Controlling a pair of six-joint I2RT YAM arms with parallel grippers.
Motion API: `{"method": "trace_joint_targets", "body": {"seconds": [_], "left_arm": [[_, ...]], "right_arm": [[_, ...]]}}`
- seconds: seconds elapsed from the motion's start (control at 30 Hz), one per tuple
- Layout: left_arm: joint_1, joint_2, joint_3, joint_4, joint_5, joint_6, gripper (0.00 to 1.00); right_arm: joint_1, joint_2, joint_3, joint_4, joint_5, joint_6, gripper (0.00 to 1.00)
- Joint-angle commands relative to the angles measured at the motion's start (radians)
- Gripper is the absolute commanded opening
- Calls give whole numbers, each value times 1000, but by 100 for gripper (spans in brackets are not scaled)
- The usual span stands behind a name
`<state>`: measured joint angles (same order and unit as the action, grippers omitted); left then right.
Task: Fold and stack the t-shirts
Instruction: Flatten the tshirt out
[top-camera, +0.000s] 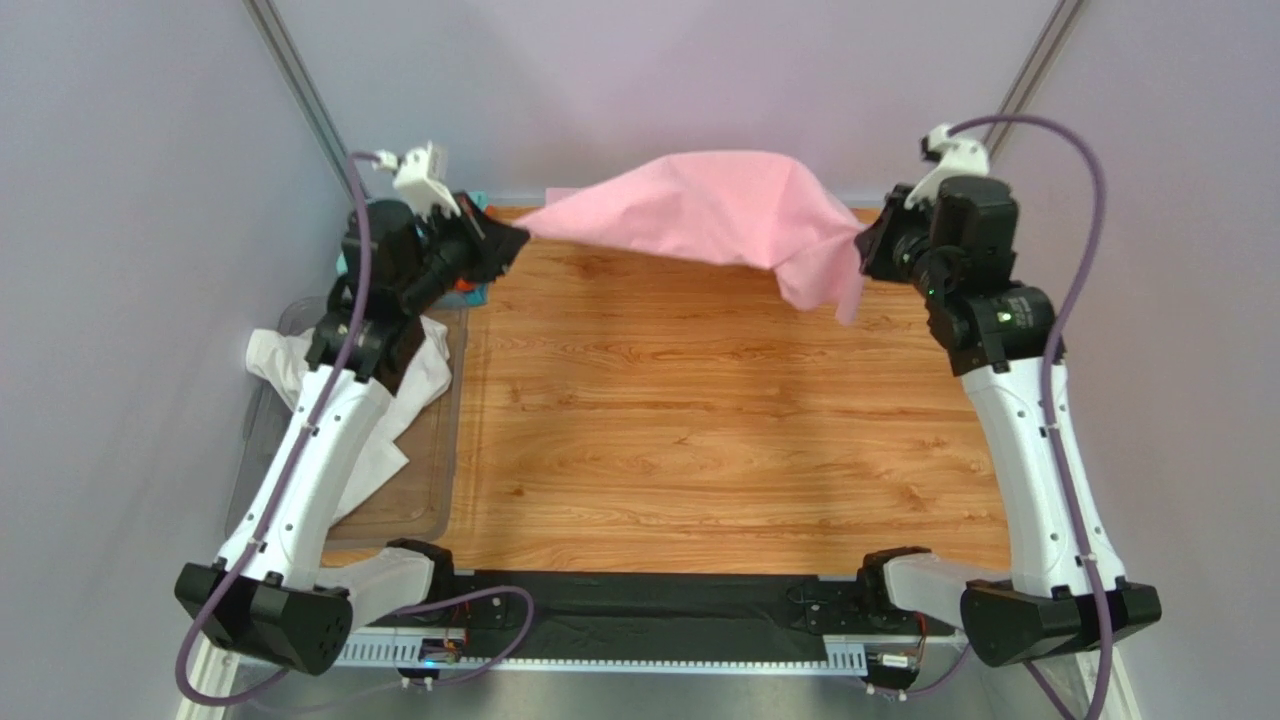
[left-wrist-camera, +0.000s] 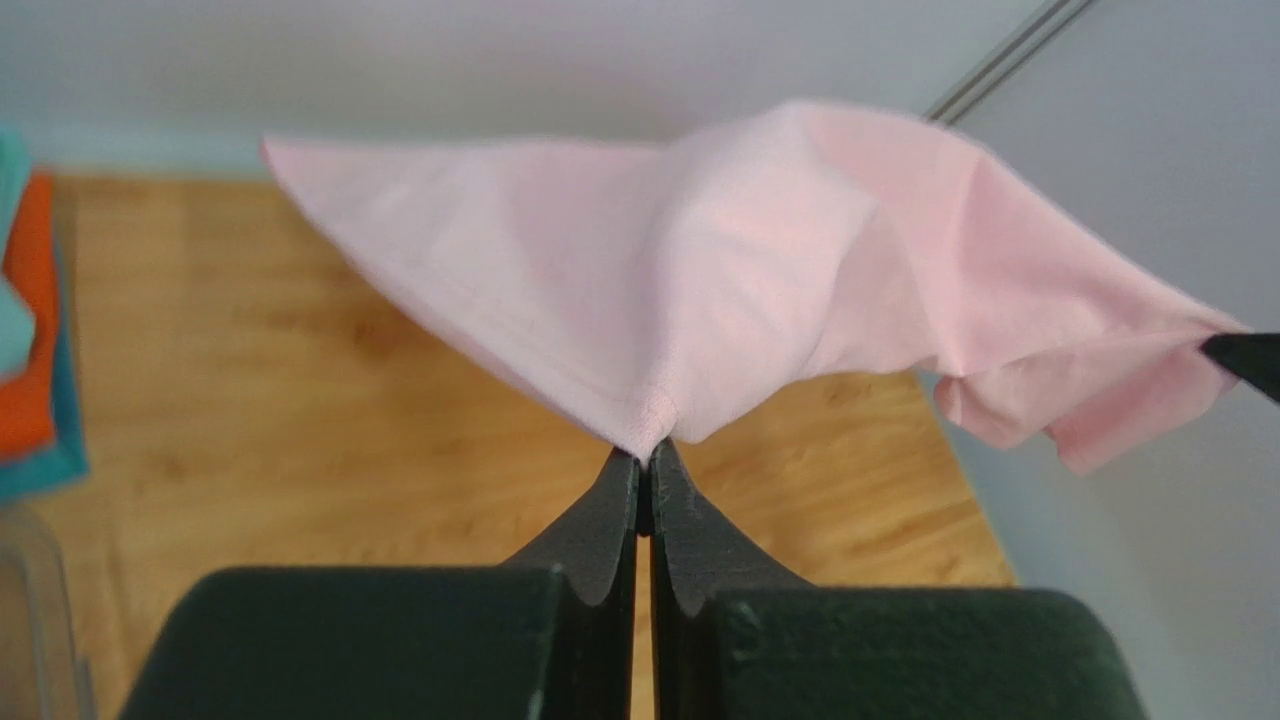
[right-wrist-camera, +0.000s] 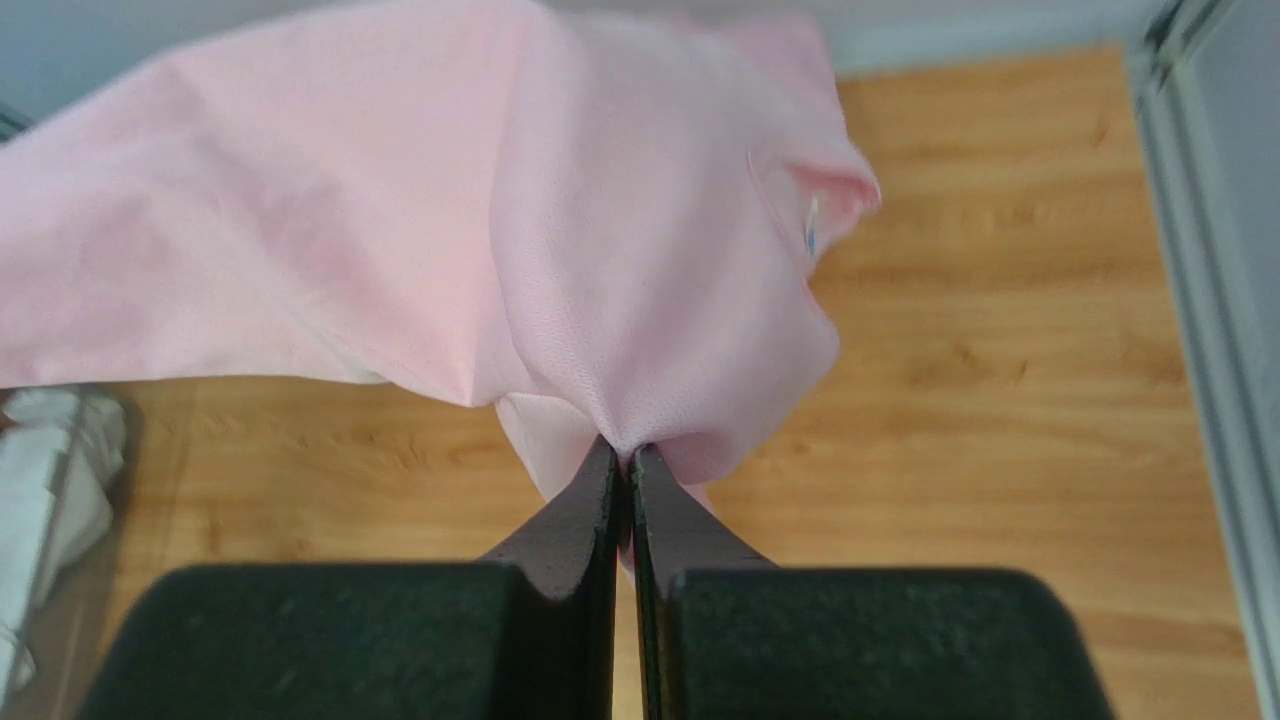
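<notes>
While the left jaws and the right jaws each pinch tight on an edge of the pink tee (top-camera: 706, 210), hung in the air over the far surface (top-camera: 721, 435), a harder pull apart could slip the thin cloth free.

A lab robot cell: plain grey panels (top-camera: 120, 180) on metal struts (top-camera: 301, 83) box in a wood-grain worktop (top-camera: 721, 435), left arm (top-camera: 293, 473) and right arm (top-camera: 1044, 450) bolted at its near edge.
</notes>
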<state>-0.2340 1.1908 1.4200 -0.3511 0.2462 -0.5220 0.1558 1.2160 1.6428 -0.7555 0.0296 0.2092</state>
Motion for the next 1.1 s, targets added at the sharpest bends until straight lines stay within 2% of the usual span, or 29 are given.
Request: {"method": "trace_joint_targets", "body": {"seconds": [0.0,0.03,0.07,0.17,0.23,0.3,0.47,0.7,0.9,1.07], "left_arm": [[5,-78,-335,109,-36,-52,0],[5,-132,-404,130,-42,-64,0],[5,-158,-541,150,-54,-91,0],[5,-227,-764,230,-68,-136,0],[5,-244,-860,253,-82,-159,0],[5,-232,-901,268,-82,-151,0],[5,-181,-983,299,-101,-150,0],[5,-238,-1060,331,-107,-128,0],[5,-373,-1119,287,-85,-168,0],[5,-471,-1122,161,-102,-187,0]], "right_arm": [[-1,-28,-248,-83,-54,58,0],[1,-65,-306,-84,-48,80,0],[-1,-82,-421,-87,-37,100,0],[1,-110,-552,-76,-36,131,0],[1,-98,-638,-71,-45,142,0],[-1,-78,-707,-50,-45,144,0],[1,23,-759,-22,-31,150,0],[1,115,-796,-28,134,211,4],[1,56,-862,-50,145,256,5],[-1,-7,-888,-103,139,292,10]]}}
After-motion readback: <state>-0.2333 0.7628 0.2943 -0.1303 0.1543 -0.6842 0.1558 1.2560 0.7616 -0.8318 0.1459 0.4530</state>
